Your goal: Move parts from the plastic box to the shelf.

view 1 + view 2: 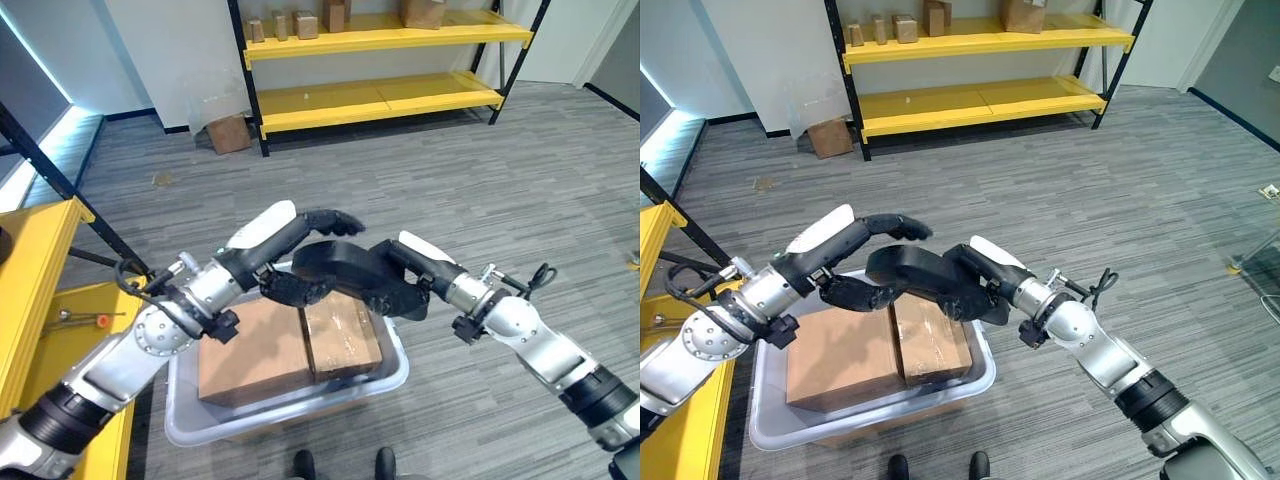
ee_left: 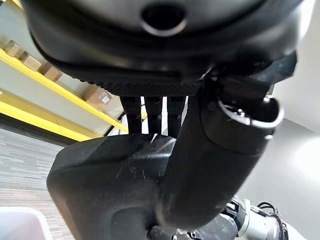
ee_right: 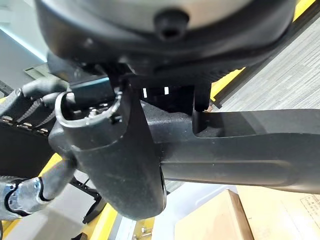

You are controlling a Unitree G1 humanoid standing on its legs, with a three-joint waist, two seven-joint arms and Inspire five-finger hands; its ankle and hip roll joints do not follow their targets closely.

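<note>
A curved black plastic part (image 1: 337,260) hangs just above the plastic box (image 1: 396,374), held by my right hand. My left hand (image 1: 252,260) comes in from the left, its fingers over the part and its thumb under the part's left end. My right hand (image 1: 412,276) grips the part's right end from the other side. The left wrist view shows the fingers and thumb still open around the black part (image 2: 107,185). In the right wrist view the black part (image 3: 240,155) runs across, pinched by that hand. Two cardboard boxes (image 1: 255,352) lie inside the plastic box.
A yellow two-level shelf (image 1: 380,95) stands at the far wall, with small cardboard boxes on its upper level. A cardboard box (image 1: 229,132) sits on the floor by its left post. Another yellow shelf (image 1: 40,250) is close on the left, a tool (image 1: 80,318) lying on it.
</note>
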